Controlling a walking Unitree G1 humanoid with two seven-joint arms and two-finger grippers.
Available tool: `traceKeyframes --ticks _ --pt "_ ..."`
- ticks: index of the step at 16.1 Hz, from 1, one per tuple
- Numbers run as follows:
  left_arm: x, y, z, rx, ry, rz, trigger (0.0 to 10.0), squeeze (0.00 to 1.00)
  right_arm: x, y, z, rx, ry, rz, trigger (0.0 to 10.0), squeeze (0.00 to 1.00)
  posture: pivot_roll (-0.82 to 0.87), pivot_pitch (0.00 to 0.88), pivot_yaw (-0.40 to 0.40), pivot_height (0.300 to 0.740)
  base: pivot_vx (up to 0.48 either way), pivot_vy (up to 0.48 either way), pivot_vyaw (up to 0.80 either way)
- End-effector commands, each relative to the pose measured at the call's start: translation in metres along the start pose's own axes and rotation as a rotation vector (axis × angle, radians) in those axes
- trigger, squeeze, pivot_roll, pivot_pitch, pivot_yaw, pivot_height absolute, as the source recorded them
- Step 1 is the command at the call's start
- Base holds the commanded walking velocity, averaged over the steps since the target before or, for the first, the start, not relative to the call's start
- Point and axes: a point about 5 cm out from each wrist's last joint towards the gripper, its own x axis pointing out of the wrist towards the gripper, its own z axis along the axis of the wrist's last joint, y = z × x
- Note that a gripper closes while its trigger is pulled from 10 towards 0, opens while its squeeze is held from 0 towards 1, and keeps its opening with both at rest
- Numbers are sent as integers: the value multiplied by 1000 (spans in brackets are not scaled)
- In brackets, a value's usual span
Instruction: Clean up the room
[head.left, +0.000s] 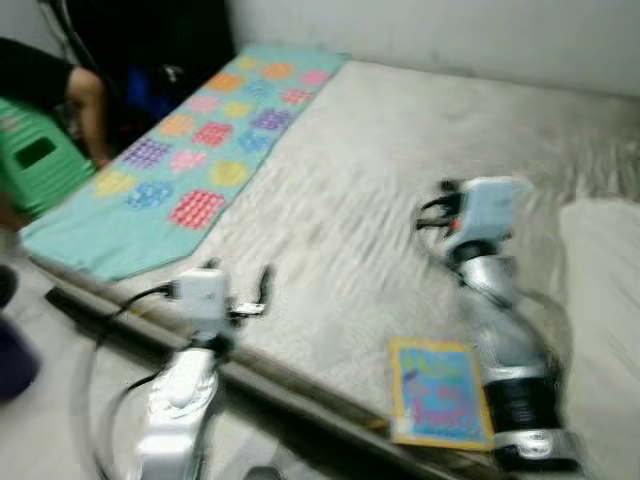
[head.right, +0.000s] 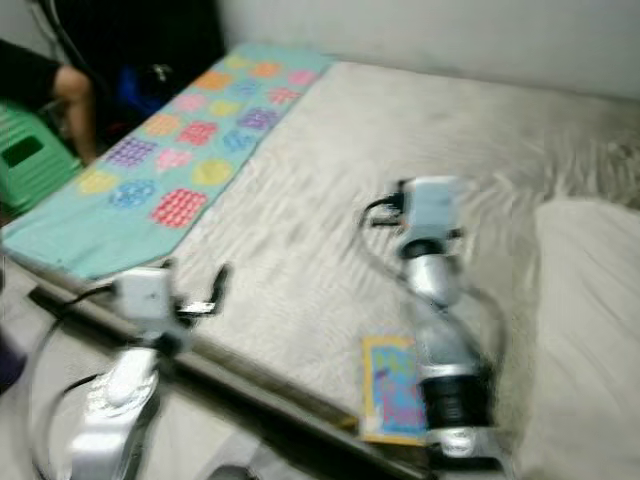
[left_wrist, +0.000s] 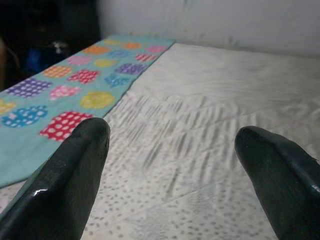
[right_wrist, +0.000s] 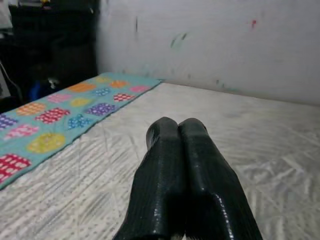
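a colourful book (head.left: 438, 392) is seen flat at the bed's (head.left: 400, 170) near edge, long axis running toward the wall; left gripper (left_wrist: 172, 165) fingers are spread, right gripper (right_wrist: 176, 131) fingers are pressed together.

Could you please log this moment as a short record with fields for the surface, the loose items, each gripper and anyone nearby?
surface: bed with a rumpled pale sheet
cloth: teal blanket with coloured patches, lying along the bed's left side
book: colourful book flat near the bed's front edge, beside the right arm
left gripper: open, held over the bed's front edge
right gripper: shut, empty, above the sheet
stool: green stool left of the bed
person: a leg near the stool
image: blurred
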Motion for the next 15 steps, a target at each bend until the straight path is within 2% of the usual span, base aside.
traceKeyframes --ticks 1,8,9,10,13,15 --pt "5 -16 1 -31 -8 -59 10000 0 -12 -28 -9 -36 26 -81 10000 0 -6 0 53 740 0 0 0" --pt "1 -18 -9 -24 20 -65 10000 0 -22 -29 -17 -48 32 -100 10000 0 -7 0 58 740 0 0 0" --pt "0 -16 -11 -38 28 -49 10000 0 -26 -25 -15 4 -6 -38 10000 451 -8 0 52 740 0 0 0" --pt "-1 -14 -12 -40 29 -37 10000 0 -29 -25 -17 25 2 -21 10000 1000 -8 0 46 740 0 0 0" --pt "-3 -8 -10 -50 13 -3 10000 0 -38 -28 -31 66 91 -62 10000 1000 -2 0 11 740 0 0 0" --pt "2 -1 -8 -46 -5 13 10000 0 -42 -29 -36 53 112 -59 10000 1000 5 0 -29 740 0 0 0"
